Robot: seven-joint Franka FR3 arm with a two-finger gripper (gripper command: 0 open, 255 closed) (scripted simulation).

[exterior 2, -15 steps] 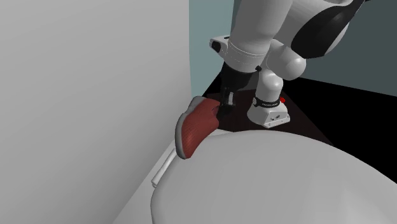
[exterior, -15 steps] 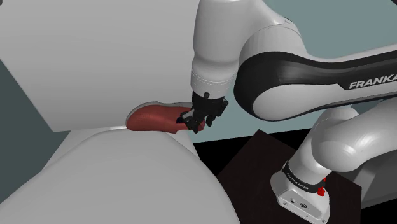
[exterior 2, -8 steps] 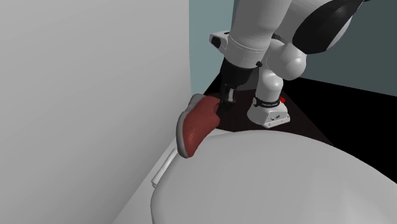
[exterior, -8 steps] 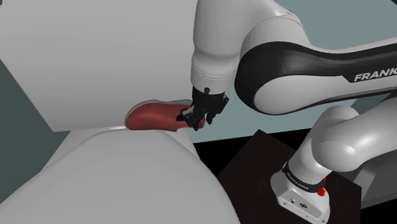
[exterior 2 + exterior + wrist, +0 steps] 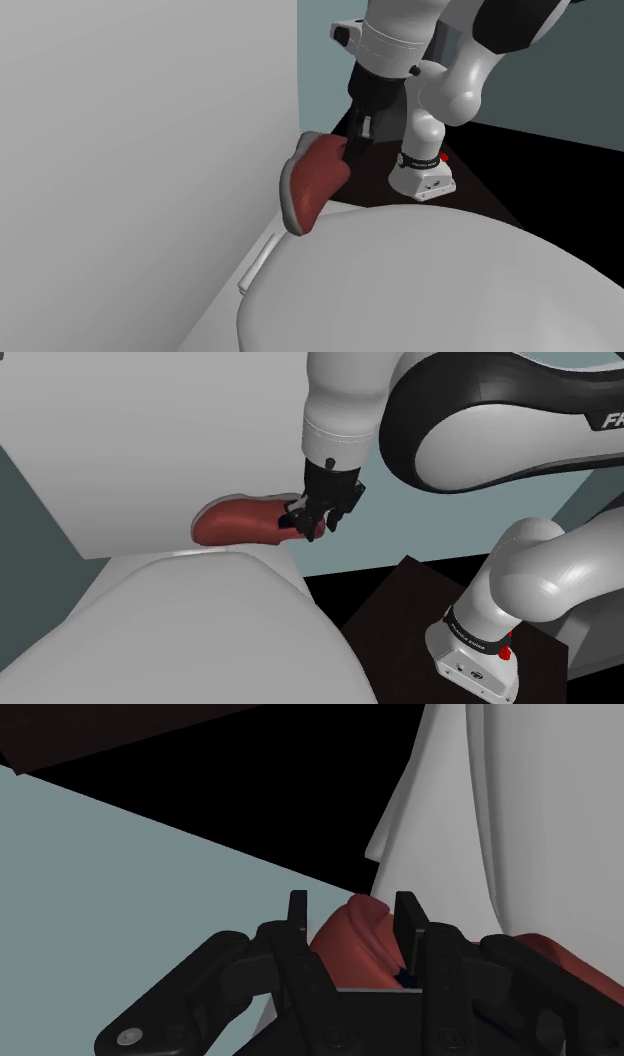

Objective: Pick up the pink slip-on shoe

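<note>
White surface (image 5: 190, 637), pincer (image 5: 306, 524) clasping red shoe (image 5: 236, 522)

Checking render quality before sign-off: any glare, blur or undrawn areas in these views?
Shoulder view: flat even light, no glare on the red shoe. Second exterior view: soft shading across the white rounded surface, nothing blurred. Wrist view: a black area where nothing is drawn.

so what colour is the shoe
The shoe is dark red; the second exterior view shows it best.

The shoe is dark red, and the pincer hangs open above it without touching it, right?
Not quite. The shoe is dark red, but the pincer is shut on it: the wrist view shows its fingers clasping the shoe.
</note>
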